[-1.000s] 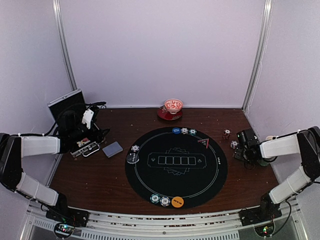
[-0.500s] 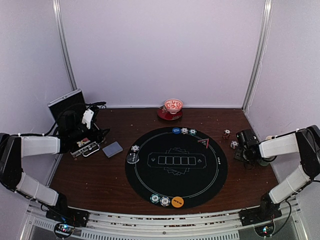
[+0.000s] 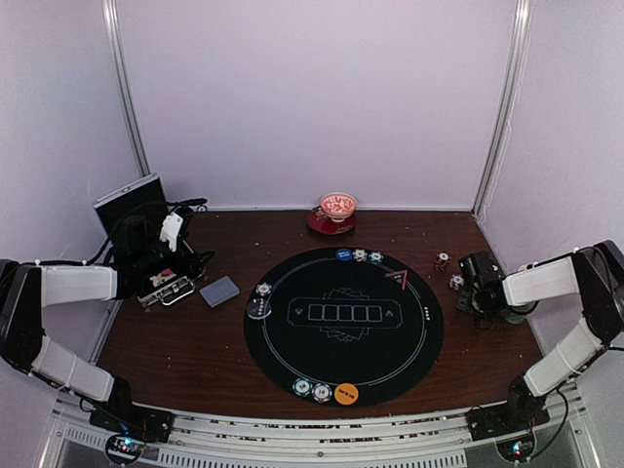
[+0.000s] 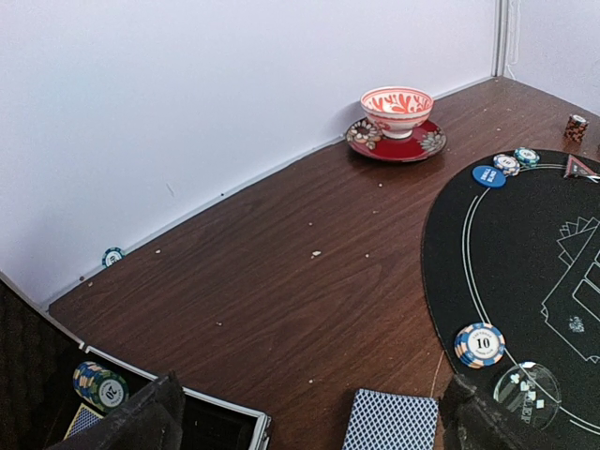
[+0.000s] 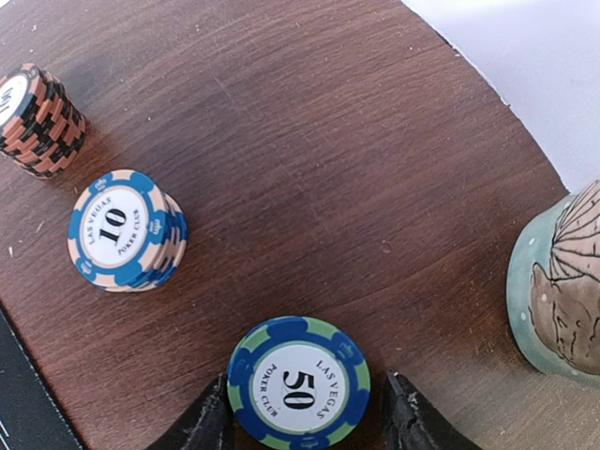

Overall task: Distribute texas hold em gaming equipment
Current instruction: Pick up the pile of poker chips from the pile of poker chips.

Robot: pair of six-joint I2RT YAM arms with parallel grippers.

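Note:
My right gripper (image 5: 305,422) is open, with its fingers on either side of a blue-and-green "50" chip stack (image 5: 298,382) on the wood; the right finger stands clear of it. A blue-and-cream "10" stack (image 5: 125,230) and a red-and-black stack (image 5: 37,117) stand beyond it. My left gripper (image 4: 309,422) is open and empty above the blue-backed card deck (image 4: 392,420) and the open case (image 4: 141,412), which holds chips (image 4: 100,386). Seen from above, an orange disc (image 3: 345,394) and a blue disc (image 3: 343,254) sit with chips on the mat's rim.
The black mat (image 3: 343,366) fills the table's middle. A red-and-white bowl (image 4: 397,111) stands at the back wall. A green mug (image 5: 558,291) stands to the right of my right gripper. A "10" chip (image 4: 480,343) and a clear disc (image 4: 525,394) lie at the mat's left edge.
My right gripper has shifted slightly left toward the chip stacks. The left arm has not moved.

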